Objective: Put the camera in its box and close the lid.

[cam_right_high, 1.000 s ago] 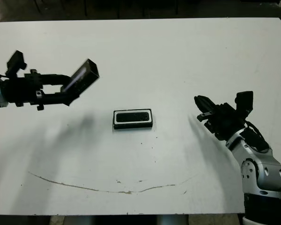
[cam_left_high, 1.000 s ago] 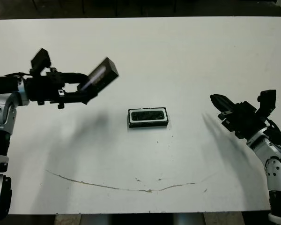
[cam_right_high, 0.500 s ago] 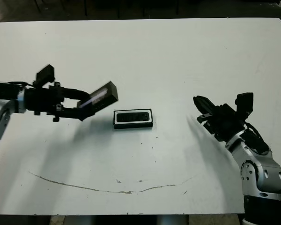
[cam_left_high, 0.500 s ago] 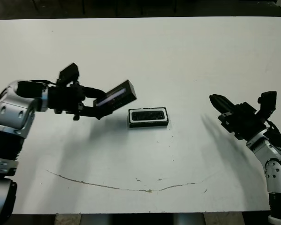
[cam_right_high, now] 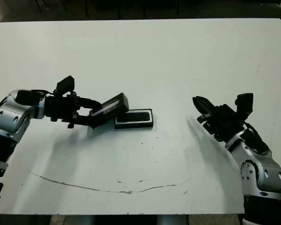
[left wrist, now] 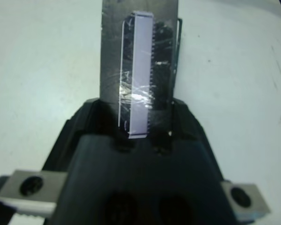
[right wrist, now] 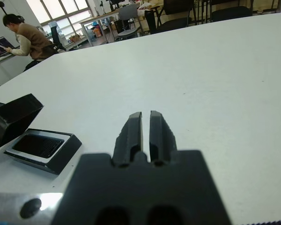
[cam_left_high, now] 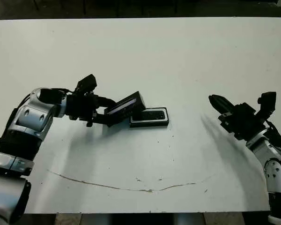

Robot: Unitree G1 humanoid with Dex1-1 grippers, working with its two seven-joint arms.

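Now one lid (cam_left_high: 125, 106) pinched in the left gripper (cam_left_high: 107, 112) overhangs one box (cam_left_high: 150, 117); right gripper (cam_left_high: 218, 106) pressed together.

Box (cam_left_high: 152, 118) left end behind lid (cam_left_high: 125, 105)

White table (cam_left_high: 187, 61) has a long thin curved scratch (cam_left_high: 126, 187) near the front edge. Way behind it: a person (right wrist: 23, 35) at a desk, windows (right wrist: 65, 7), some chairs (right wrist: 178, 7).

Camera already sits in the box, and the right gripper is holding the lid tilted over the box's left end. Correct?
Not quite: the left gripper holds the lid, as the left eye view shows. The right gripper is empty, off to the side. The camera does sit in the box.
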